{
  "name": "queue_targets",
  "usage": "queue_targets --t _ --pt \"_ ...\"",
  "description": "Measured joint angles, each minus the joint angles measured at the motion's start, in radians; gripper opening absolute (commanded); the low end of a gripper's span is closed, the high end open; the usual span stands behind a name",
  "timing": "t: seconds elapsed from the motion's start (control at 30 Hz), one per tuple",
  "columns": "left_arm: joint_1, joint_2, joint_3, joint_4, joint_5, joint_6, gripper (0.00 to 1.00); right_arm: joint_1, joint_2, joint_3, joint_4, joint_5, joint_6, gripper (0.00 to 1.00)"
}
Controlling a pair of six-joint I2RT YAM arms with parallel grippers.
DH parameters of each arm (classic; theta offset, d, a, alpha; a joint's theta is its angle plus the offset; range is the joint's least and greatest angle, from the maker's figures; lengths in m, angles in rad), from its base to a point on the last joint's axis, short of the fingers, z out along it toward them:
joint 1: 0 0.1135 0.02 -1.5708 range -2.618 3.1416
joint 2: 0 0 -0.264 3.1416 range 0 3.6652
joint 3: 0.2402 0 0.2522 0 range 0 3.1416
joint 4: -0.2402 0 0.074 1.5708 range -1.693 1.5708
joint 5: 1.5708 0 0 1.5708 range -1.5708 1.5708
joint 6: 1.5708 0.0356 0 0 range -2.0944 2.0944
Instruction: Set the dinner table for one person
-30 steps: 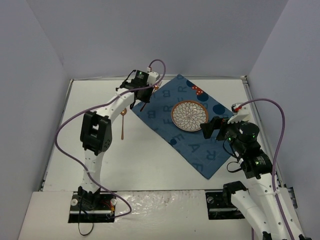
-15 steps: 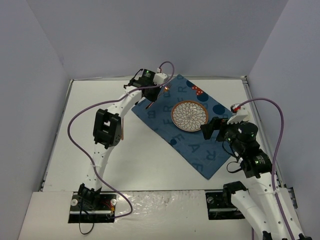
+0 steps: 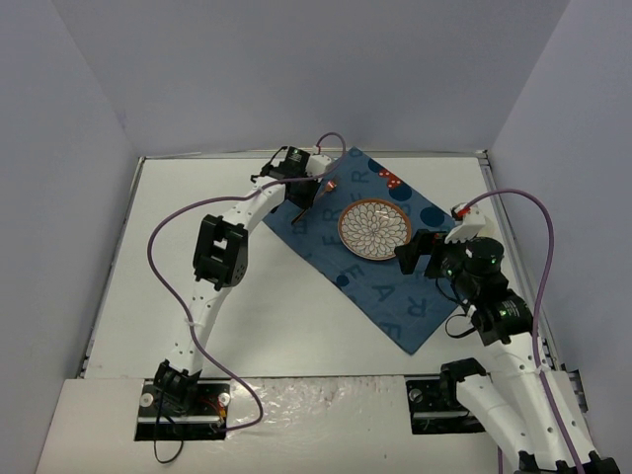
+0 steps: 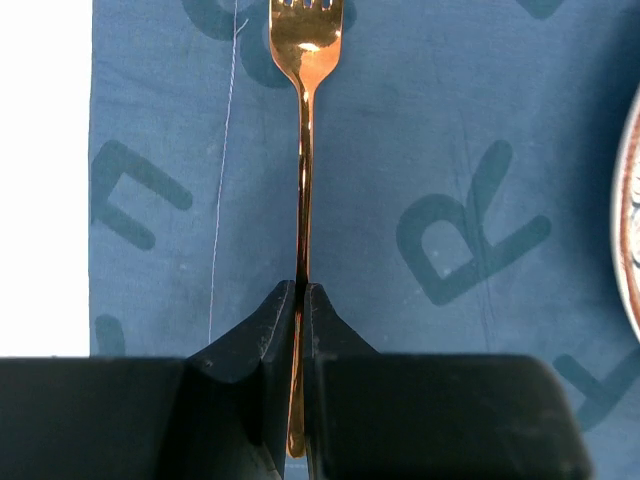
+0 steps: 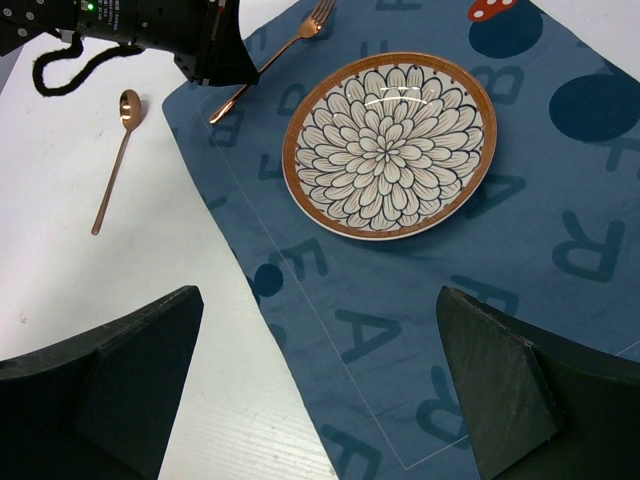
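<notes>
Dinner table (image 3: 286,316): fork (image 4: 303,150) near mat's (image 4: 420,120) edge

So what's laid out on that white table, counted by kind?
patterned plate: 1
copper-coloured fork: 1
copper-coloured spoon: 1
blue lettered cloth mat: 1
Total: 4

Bare mat (image 5: 560,330) between fork (image 5: 295,40) and plate (image 5: 390,145)
</notes>
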Motion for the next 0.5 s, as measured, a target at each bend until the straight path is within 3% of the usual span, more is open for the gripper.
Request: queue_targets --t 0.5 --pt "0.000 0.035 0.042 -0.005 -0.001 0.007 0.00 0.000 0.015 0.000 0.000 0.003 0.001 1.00"
